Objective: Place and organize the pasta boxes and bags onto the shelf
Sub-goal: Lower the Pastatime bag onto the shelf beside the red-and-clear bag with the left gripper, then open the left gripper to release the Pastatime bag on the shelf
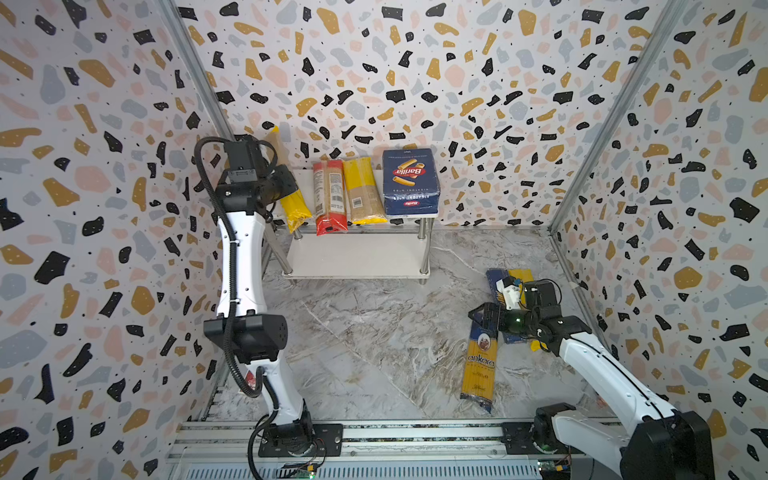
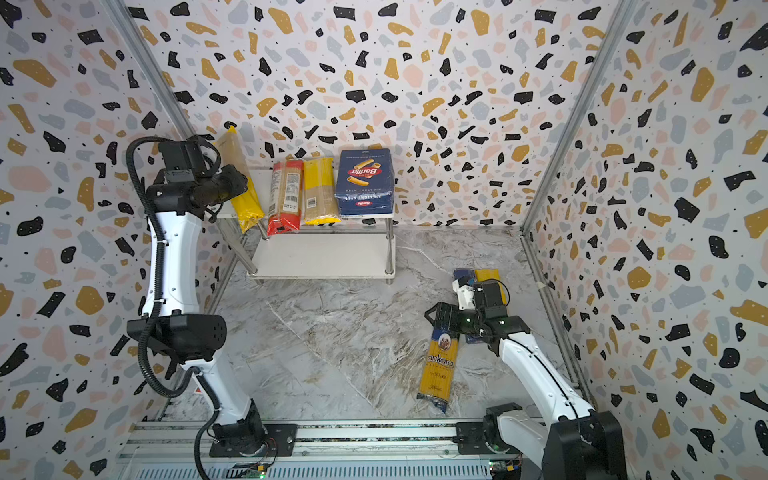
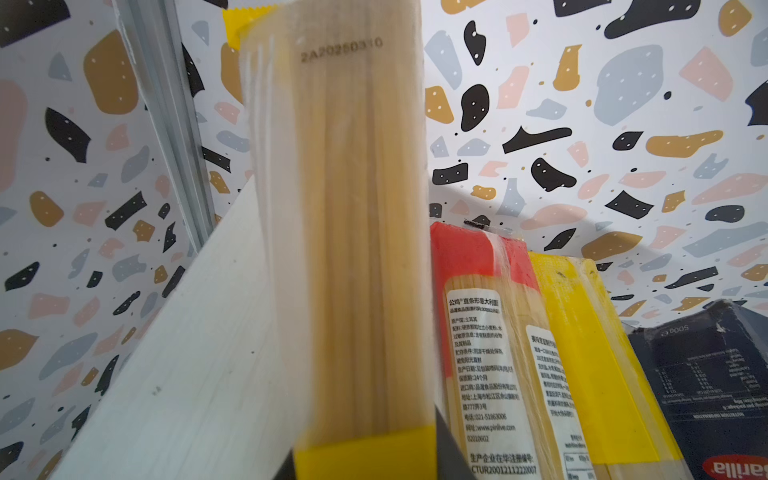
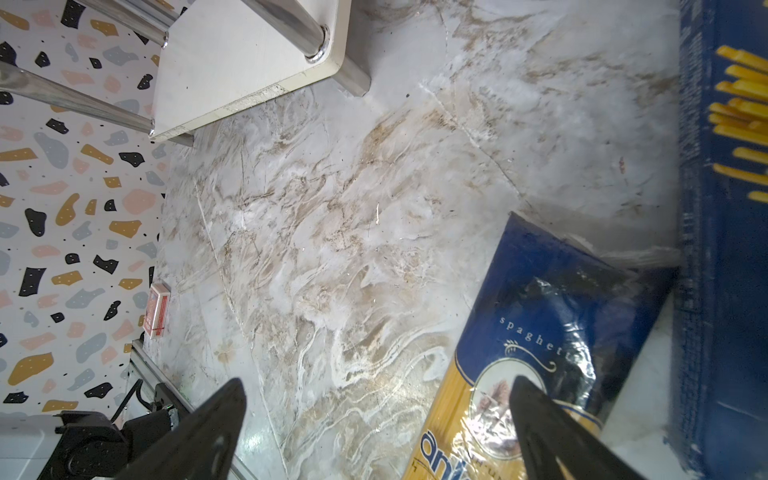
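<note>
The left gripper (image 3: 365, 453) has a tilted yellow bag (image 1: 293, 205) between its jaws at the left end of the shelf's top board. The pictures do not show if the jaws squeeze the bag or just sit beside it. The right gripper (image 4: 380, 384) is spread wide and hangs just over the ankara bag (image 1: 480, 365), holding nothing. The job looks about half done. The shelf (image 1: 353, 257) has three things lying side by side on its top board: the wide Barilla box (image 1: 410, 183), a flat yellow bag (image 1: 363, 191) and a red bag (image 1: 329, 195). The tilted yellow bag is not lying flat yet. The lower board has nothing on it. Three things wait on the marble table (image 1: 374, 332): the long Barilla box (image 4: 706, 291), the ankara bag, and one more yellow bag (image 1: 521, 276) right beside the long box.
</note>
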Robot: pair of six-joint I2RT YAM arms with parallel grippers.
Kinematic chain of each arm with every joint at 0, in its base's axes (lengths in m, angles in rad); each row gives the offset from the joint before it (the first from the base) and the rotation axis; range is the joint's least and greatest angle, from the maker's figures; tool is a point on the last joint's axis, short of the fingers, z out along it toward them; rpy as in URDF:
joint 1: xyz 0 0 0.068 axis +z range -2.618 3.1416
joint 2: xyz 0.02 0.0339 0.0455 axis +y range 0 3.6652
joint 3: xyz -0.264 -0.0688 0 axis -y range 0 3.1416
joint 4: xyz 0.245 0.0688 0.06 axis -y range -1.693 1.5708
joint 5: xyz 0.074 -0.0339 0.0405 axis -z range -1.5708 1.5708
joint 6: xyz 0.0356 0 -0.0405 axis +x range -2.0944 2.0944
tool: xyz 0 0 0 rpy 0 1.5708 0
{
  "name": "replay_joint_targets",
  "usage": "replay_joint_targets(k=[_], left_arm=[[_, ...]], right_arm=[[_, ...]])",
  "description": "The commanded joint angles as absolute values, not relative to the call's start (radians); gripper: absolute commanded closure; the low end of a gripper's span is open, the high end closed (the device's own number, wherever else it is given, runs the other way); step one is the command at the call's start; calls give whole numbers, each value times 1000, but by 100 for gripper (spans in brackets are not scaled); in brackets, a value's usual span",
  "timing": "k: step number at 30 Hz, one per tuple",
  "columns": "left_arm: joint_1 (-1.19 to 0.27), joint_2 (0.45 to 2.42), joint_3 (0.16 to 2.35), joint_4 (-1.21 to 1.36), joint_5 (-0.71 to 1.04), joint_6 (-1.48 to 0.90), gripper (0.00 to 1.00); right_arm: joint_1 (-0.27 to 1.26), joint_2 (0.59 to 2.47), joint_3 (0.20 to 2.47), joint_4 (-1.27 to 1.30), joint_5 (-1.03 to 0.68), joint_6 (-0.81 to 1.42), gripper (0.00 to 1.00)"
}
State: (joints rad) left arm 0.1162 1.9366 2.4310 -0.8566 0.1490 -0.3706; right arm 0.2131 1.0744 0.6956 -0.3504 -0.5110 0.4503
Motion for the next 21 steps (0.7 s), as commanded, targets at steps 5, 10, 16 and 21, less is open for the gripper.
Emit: replay_joint_targets(k=[5,10,16,21], left_arm=[[127,1941,2445,-736,213,-391,69],[130,1939,2445,-753,214,-391,68],[130,1939,2442,-781,215,-388,68],[130,1905,2395,-789,218,-379,61]], right_arm=[[204,1060,720,-352,-526,435,1],[198,1059,722,-354,-531,431,1],[195,1054,712,-347,-537,433,1],[195,1048,705,-342,-546,435,1]])
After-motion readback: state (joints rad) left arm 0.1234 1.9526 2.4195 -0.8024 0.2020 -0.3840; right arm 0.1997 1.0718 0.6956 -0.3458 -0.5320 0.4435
